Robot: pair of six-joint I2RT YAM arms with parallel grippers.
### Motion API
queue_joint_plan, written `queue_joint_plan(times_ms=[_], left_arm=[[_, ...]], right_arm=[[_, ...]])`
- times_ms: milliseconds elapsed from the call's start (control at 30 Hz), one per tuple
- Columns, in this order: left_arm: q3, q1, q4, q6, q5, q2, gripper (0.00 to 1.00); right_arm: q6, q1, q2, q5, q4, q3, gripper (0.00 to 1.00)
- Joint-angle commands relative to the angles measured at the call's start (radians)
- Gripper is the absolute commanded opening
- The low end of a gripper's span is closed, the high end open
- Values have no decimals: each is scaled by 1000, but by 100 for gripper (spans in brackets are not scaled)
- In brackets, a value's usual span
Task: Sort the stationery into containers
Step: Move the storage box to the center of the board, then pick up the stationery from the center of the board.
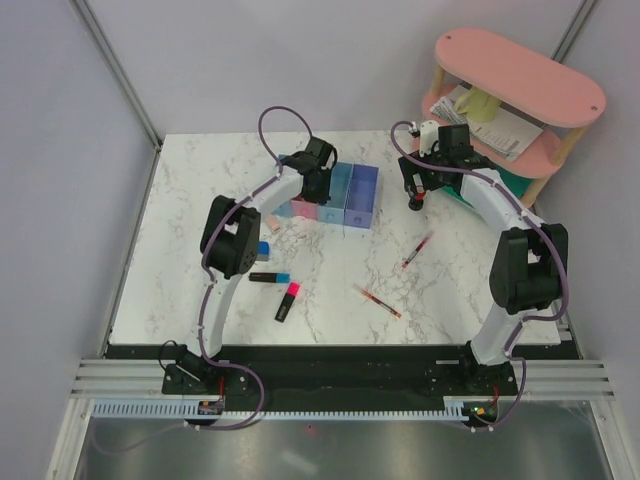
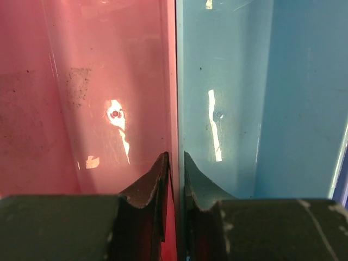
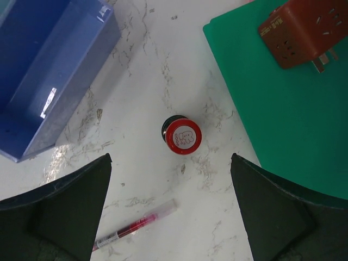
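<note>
The left gripper (image 2: 175, 174) is closed to a thin slit. One fingertip sits inside the pink bin (image 2: 81, 81), the other inside the light blue bin (image 2: 244, 81), and the joined wall of the two runs straight into the slit, so the gripper clamps that wall. Both bins belong to the containers (image 1: 355, 195), a row at the back middle of the table (image 1: 200, 170).

The right gripper (image 3: 169, 157) stands wide apart and holds nothing. It hangs over the black-red bottle (image 3: 182, 136), which stands upright on the marble with its red cap facing the right wrist camera, between the purple-blue bin (image 3: 49, 70) and a green mat (image 3: 283, 109). A thin red pen (image 3: 133, 225) lies just nearer than the bottle.

Further out, a second red pen (image 1: 380, 300) lies toward the front. Left of it are the pink-capped highlighter (image 1: 288, 302) and the blue-capped highlighter (image 1: 270, 277), with the blue-white block (image 1: 263, 248) beside the left arm. The pink shelf (image 1: 520, 80) stands at the back right corner.
</note>
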Motion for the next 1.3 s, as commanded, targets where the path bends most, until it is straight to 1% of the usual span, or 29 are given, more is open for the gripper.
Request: queue_joint_plan(times_ms=[0,200,233,333,433,467,500,567,667,733,1033,1133,1200,1267], left_arm=[[-16,-55,-57,-104,26,-39,19],[-39,-88,-60,-132,-3,-50,19],[-40,-88,-60,-134,-9,-49,19],[-37,-88,-61,-134,-23,-44,21],[-27,-88,-61,-138,-27,-38,29],[-20,-88,-60,-137,-30,-30,35],[-7,-88,-61,-135,-35,-24,39],[21,-88,-64,-125,-52,-4,43],[42,-85,-67,-114,-70,11,44],[44,-82,-69,-112,-78,17,45],[82,-53,-69,-98,-99,28,45],[101,-52,-71,-95,-106,34,45],[118,-52,-69,-92,-107,43,45],[133,-52,-69,-88,-110,56,45]], right_arm=[[34,-2,48,28,94,43,98],[66,0,107,57,151,12,98],[68,-2,113,59,157,3,95],[75,0,136,62,166,0,91],[80,0,140,73,180,-9,90],[80,-2,143,77,188,-11,90],[81,-2,148,82,191,-12,89],[81,0,154,96,197,-12,86],[81,-2,162,103,204,-14,83],[81,-3,171,103,204,-17,75],[100,-2,179,93,218,-54,69],[101,-3,177,94,218,-57,65],[107,-3,176,94,218,-58,57],[109,-2,168,93,221,-61,54]])
